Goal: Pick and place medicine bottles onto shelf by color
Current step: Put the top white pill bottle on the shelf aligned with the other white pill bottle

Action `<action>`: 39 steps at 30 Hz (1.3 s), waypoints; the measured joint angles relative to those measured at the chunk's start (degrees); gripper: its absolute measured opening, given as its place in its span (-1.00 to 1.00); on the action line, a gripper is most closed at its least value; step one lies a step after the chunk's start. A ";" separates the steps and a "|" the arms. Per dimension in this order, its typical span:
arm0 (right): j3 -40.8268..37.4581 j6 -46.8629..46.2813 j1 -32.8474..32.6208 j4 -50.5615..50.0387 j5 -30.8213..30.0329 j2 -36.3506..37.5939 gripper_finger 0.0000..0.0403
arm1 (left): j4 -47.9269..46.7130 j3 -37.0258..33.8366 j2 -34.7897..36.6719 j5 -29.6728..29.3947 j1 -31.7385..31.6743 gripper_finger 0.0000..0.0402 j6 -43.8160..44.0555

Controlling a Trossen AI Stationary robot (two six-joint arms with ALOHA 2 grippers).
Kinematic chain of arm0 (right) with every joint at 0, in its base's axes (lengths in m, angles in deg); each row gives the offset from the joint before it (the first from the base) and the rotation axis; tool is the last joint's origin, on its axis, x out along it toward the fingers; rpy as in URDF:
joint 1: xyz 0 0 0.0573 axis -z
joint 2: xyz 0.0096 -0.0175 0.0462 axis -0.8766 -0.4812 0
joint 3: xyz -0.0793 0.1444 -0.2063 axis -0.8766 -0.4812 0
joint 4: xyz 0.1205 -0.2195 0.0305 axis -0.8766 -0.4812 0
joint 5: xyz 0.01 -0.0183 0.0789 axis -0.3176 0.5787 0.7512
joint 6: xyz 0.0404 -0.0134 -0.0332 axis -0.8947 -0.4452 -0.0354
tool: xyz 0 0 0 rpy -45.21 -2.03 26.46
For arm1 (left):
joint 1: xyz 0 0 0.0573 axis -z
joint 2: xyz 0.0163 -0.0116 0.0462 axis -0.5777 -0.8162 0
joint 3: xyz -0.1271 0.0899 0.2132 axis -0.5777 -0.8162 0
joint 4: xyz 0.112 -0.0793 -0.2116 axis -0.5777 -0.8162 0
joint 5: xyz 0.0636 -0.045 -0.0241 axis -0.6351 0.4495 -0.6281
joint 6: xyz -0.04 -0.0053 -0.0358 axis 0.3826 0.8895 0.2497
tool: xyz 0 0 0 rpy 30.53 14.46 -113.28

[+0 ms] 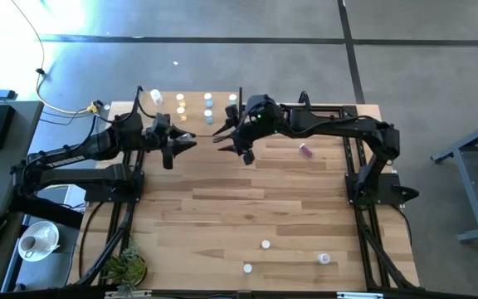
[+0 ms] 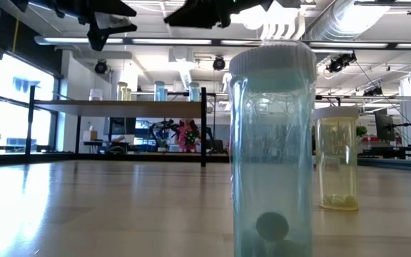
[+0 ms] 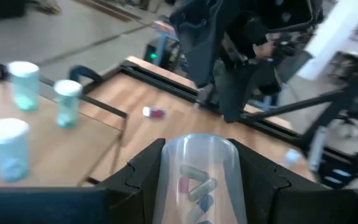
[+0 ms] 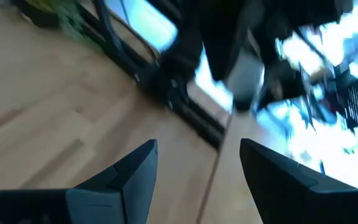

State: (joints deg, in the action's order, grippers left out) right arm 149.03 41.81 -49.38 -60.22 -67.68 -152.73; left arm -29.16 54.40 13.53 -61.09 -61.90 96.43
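Note:
My left gripper (image 1: 185, 141) is shut on a clear bottle (image 3: 197, 177) with pink and blue capsules inside, high above the table beside the shelf (image 1: 196, 110). The shelf stands at the far edge and carries several bottles; three light blue ones (image 3: 23, 84) show in the left wrist view. My right gripper (image 1: 225, 133) is open and empty, close to the right of the left one, also in the air (image 4: 197, 168). A pink bottle (image 1: 305, 150) lies on its side on the table at the far right. Both grippers show at the top of the low view, left (image 2: 109, 21) and right (image 2: 198, 14). My left gripper pinches the clear bottle by its two side walls (image 3: 166, 180) between the two fingers. The bottle is lifted clear of the table and the shelf. Which end of it faces forward I cannot tell.
Three bottles stand or lie near the table's near edge (image 1: 265, 244), (image 1: 247, 267), (image 1: 324, 259); a bluish one (image 2: 273, 143) and a yellow one (image 2: 337, 157) stand right before the low camera. The table's middle (image 1: 247, 199) is bare wood. A small plant (image 1: 127, 267) sits at the near left.

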 joint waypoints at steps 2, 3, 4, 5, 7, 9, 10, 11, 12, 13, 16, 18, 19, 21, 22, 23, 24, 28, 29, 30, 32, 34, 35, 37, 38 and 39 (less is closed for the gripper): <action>0.00 1.88 -0.31 0.95 2.67 0.08 0.09 | 0.97 0.00 -0.70 1.92 0.15 -0.31 1.26; 0.00 2.92 -0.51 1.23 3.69 0.08 0.09 | 1.22 0.00 -1.08 2.29 0.32 -0.31 1.63; 0.00 3.84 -0.74 1.69 4.26 0.08 0.09 | 1.73 0.00 -1.59 2.36 0.54 -0.31 1.98; 0.00 4.42 -1.07 2.50 4.65 0.08 0.09 | 2.42 0.00 -2.14 2.34 0.78 -0.31 2.43; 0.00 5.70 -1.71 4.03 4.80 0.08 0.09 | 3.83 -0.02 -3.10 2.40 1.28 -0.31 3.47; 0.00 6.33 -2.41 4.57 4.80 0.08 0.09 | 5.45 0.00 -4.16 3.05 2.03 -0.30 4.02; 0.00 6.32 -2.68 5.06 4.79 0.08 0.09 | 6.21 0.00 -4.89 3.42 2.46 -0.30 4.06; 0.00 5.93 -2.98 5.65 4.80 0.08 0.09 | 7.04 -0.01 -5.68 3.91 2.93 -0.30 4.08; 0.00 5.78 -3.22 6.00 4.80 0.08 0.09 | 7.82 -0.02 -6.46 4.63 3.43 -0.30 4.08; 0.00 5.77 -3.40 5.95 4.79 0.08 0.09 | 8.78 -0.01 -7.21 5.10 4.02 -0.30 4.10; 0.00 5.53 -3.82 5.48 4.39 0.08 0.09 | 10.88 -0.02 -9.03 5.22 5.96 -0.30 4.10; 0.00 5.27 -4.05 5.66 4.35 0.08 0.09 | 12.61 -0.02 -10.21 5.02 7.09 -0.30 4.06; 0.00 5.29 -4.18 5.59 4.34 0.08 0.09 | 13.74 -0.01 -10.82 5.00 7.70 -0.29 4.01; 0.00 5.31 -4.47 5.59 4.22 0.08 0.09 | 15.80 -0.01 -11.93 4.98 8.71 -0.29 3.96; 0.00 5.31 -4.66 5.75 4.21 0.08 0.09 | 17.04 -0.01 -12.56 4.98 9.17 -0.29 4.04; 0.00 5.31 -4.83 5.86 4.21 0.08 0.09 | 17.78 -0.02 -13.11 4.96 9.61 -0.29 4.04; 0.00 5.31 -4.97 5.83 4.14 0.08 0.09 | 18.58 0.00 -13.73 4.92 9.97 -0.29 4.04; 0.00 5.31 -5.35 5.61 2.84 0.08 0.09 | 20.85 -0.02 -15.60 4.66 10.96 -0.29 4.05; 0.00 5.31 -5.34 5.51 2.74 0.08 0.09 | 21.42 -0.01 -16.02 4.55 11.02 -0.29 4.05; 0.00 5.31 -5.33 5.33 2.70 0.08 0.09 | 22.03 -0.02 -16.42 4.49 11.01 -0.29 4.05; 0.00 5.31 -5.31 5.07 2.55 0.08 0.09 | 23.27 -0.02 -17.01 4.41 11.00 -0.29 4.04; 0.00 5.31 -5.33 5.03 2.04 0.08 0.09 | 24.56 0.00 -17.27 4.46 11.04 -0.29 4.06; 0.00 5.31 -5.31 4.96 1.43 0.08 0.09 | 25.17 0.00 -17.25 4.54 11.04 -0.29 4.04; 0.00 5.32 -5.27 4.73 0.04 0.08 0.09 | 25.68 -0.01 -17.23 4.59 11.04 -0.29 4.01; 0.00 5.31 -5.26 4.63 -0.11 0.08 0.09 | 25.70 -0.01 -17.23 4.58 11.04 -0.29 3.91; 0.00 5.31 -5.26 4.59 -0.32 0.08 0.09 | 25.70 0.00 -17.24 4.58 11.04 -0.29 3.91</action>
State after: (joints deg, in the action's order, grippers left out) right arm 149.03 47.13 -54.65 -55.63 -67.99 -152.66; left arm -3.45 54.40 -3.71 -56.51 -50.86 100.35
